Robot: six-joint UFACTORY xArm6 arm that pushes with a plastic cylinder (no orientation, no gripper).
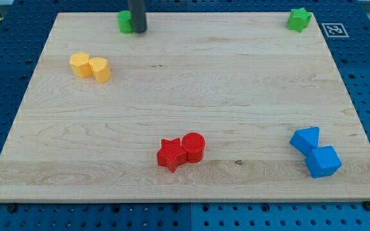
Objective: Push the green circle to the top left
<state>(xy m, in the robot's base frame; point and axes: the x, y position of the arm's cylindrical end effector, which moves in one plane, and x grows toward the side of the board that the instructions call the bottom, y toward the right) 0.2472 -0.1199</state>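
The green circle point(125, 21) sits at the board's top edge, left of the middle, partly hidden by my rod. My tip point(139, 30) rests on the board right against the circle's right side. A green star point(299, 19) lies at the top right corner.
Two yellow blocks point(90, 67) touch each other at the left. A red star point(171, 154) and red cylinder point(193, 146) touch at the bottom middle. Two blue blocks point(315, 151) sit at the bottom right. The wooden board point(185, 96) lies on a blue pegboard.
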